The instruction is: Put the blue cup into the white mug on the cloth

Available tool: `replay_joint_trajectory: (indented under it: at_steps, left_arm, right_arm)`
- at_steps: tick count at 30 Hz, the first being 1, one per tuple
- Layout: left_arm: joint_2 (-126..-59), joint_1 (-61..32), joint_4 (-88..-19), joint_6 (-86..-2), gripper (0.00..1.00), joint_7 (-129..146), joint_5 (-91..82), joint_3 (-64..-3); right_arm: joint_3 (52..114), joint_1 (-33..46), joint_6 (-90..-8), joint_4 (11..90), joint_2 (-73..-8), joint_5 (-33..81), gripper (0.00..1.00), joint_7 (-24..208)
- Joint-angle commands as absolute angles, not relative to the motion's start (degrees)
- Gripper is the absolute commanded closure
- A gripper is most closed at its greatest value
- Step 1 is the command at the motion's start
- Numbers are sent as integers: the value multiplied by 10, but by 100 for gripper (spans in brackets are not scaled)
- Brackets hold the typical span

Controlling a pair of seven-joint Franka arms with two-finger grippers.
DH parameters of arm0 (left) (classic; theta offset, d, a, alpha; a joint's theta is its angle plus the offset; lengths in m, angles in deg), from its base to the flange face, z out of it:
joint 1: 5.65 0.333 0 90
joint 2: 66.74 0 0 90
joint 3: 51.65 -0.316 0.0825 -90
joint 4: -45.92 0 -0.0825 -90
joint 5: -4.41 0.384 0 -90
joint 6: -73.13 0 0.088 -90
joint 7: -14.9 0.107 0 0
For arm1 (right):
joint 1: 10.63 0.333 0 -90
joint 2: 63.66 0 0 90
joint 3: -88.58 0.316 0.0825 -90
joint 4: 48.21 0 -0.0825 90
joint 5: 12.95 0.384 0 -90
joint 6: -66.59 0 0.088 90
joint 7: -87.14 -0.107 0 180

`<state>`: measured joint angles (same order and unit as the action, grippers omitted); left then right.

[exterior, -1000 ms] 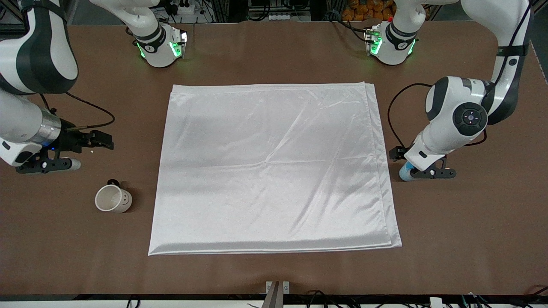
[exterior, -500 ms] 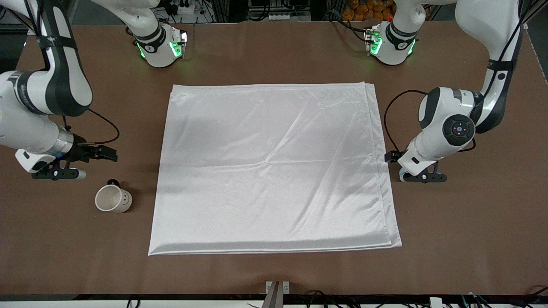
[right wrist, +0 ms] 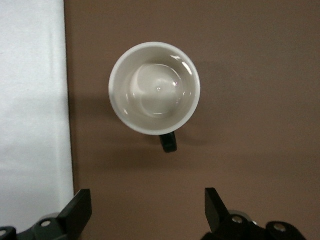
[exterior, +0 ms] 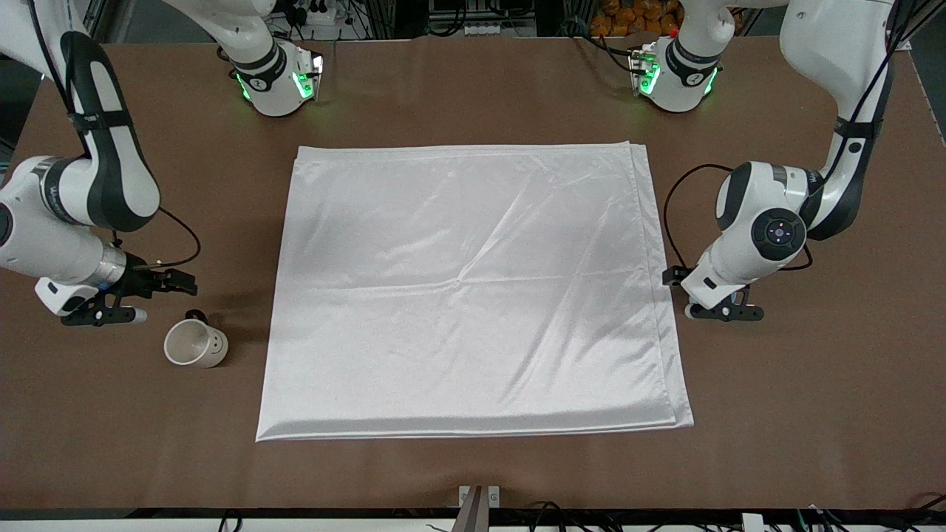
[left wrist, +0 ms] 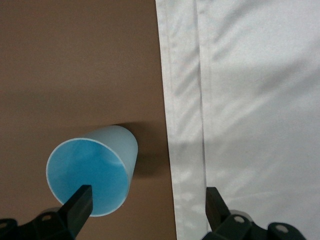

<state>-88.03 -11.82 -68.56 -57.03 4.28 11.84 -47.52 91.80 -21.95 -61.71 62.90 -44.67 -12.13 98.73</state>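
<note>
Both open: left gripper (left wrist: 145, 210) low by blue cup (left wrist: 95, 172) (off-centre, finger may tip it); right gripper (right wrist: 145, 210) near white mug (right wrist: 154, 88).

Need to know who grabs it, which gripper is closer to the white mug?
Right. The right gripper hovers open beside the white mug, off the cloth; the left gripper is open over the blue cup.

We're in a robotics lab here: two white Franka arms, the right arm (exterior: 74, 199) and the left arm (exterior: 783, 222), are bolted at a brown tabletop (exterior: 473, 96), bases glowing green. Past the tabletop's edge, cables and power strips (exterior: 473, 29) crowd dark metal framing. A camera mount (exterior: 479, 502) pokes up at the near edge.
</note>
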Motion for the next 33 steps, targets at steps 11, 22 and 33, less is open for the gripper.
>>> replay_joint_trajectory:
  at_steps: [11, 22, 33]
  left_arm:
    - [-909, -86, -686, -606, 0, 41, 139, -473]
    - [-918, -86, -686, -608, 0, 41, 139, -473]
    - [-929, -86, -682, -608, 44, 41, 138, -472]
  right_arm:
    - [925, -217, -691, 627, -389, -123, 0, 1001]
    - [925, -212, -718, 611, -352, -125, 6, 1001]
    - [924, -211, -718, 595, -337, -144, 62, 1004]
